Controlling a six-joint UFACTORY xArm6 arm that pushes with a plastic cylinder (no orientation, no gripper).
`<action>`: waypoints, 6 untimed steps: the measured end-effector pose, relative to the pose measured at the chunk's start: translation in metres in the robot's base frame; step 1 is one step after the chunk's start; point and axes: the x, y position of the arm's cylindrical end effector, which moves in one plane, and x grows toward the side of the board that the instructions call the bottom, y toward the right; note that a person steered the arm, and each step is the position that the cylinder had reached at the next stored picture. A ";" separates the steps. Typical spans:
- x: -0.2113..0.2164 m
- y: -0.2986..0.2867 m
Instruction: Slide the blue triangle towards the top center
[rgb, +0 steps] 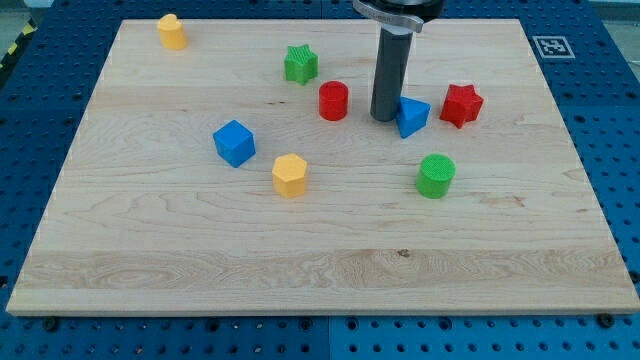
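The blue triangle lies on the wooden board, right of centre in the upper half. My tip rests on the board just at the triangle's left side, touching or nearly touching it. The dark rod rises from there to the view's top edge. A red cylinder stands to the left of my tip. A red star lies just right of the triangle.
A green star lies up and left of the red cylinder. A green cylinder stands below the triangle. A blue cube and a yellow hexagonal block sit left of centre. Another yellow block sits at the top left.
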 end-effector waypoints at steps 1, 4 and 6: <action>0.025 -0.003; 0.039 0.051; 0.010 0.029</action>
